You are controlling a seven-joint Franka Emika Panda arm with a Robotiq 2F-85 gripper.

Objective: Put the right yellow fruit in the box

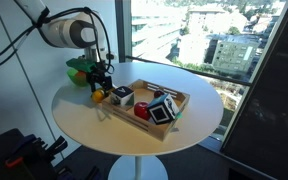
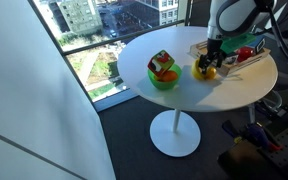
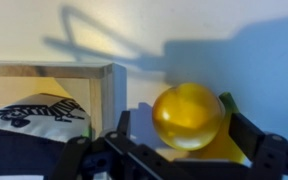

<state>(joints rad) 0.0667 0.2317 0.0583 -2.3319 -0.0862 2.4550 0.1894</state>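
Closest to the wrist camera, the gripper (image 3: 180, 128) is down at table height with its jaws apart, one dark finger (image 3: 248, 138) on each side of the right yellow fruit (image 3: 187, 115). There is a clear gap on the box side. On the far side the pad looks very close to the skin, though I cannot tell whether it touches. Nothing is gripped yet.

The fruit sits on the white table (image 3: 184, 30), just outside the corner of the box (image 3: 102, 88) and apart from its wall. It is small, round, glossy and smooth, so I would guess it is light, fairly stiff and slippery. It is likely to roll or squirt out if it is pinched off-centre. The best hold looks to be across its widest girth, pads level and square, closing gently.

Inside the box, a black-and-white patterned cube (image 3: 39, 112) lies near that corner, so the free floor for a drop is further in.

In both exterior views the arm hangs over the fruit (image 1: 99, 96) (image 2: 206, 72) beside the box (image 1: 174, 95), and the green bowl (image 2: 164, 78) stands well apart.
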